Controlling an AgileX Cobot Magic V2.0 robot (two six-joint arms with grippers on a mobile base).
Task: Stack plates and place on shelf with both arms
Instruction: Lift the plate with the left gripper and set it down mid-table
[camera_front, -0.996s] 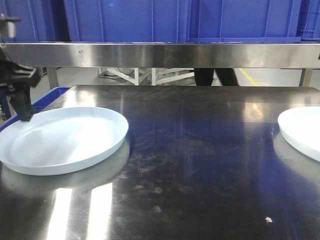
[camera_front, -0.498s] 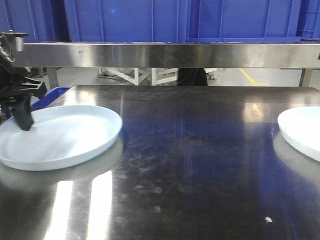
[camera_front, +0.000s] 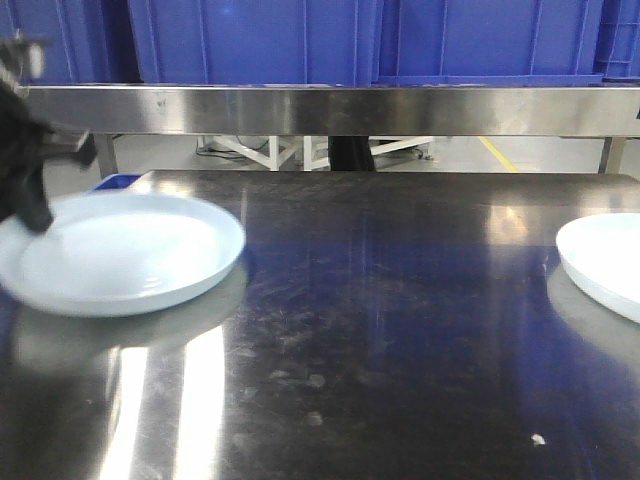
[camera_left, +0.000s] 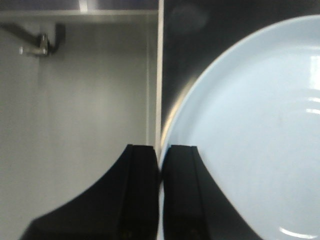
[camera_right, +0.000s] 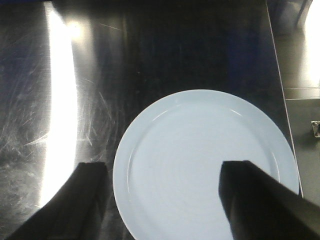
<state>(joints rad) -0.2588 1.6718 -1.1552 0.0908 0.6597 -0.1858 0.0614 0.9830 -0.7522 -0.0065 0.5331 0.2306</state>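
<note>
The left plate (camera_front: 125, 255) is blurred near the left end of the worktop (camera_front: 400, 330). The right plate (camera_front: 605, 262) is cut off at the front view's right edge. Blue crates (camera_front: 350, 40) sit on the steel shelf (camera_front: 330, 108) behind. The left pincer (camera_left: 160, 152) pinches the left plate's rim. The right pincer (camera_right: 162, 170) hangs spread wide above the right plate.

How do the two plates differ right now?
The left plate is pinched at its rim by the shut left gripper; the right plate is untouched, below the open right gripper. The left plate looks blurred in the front view; the right plate looks sharp. Both are plain, pale and round.
</note>
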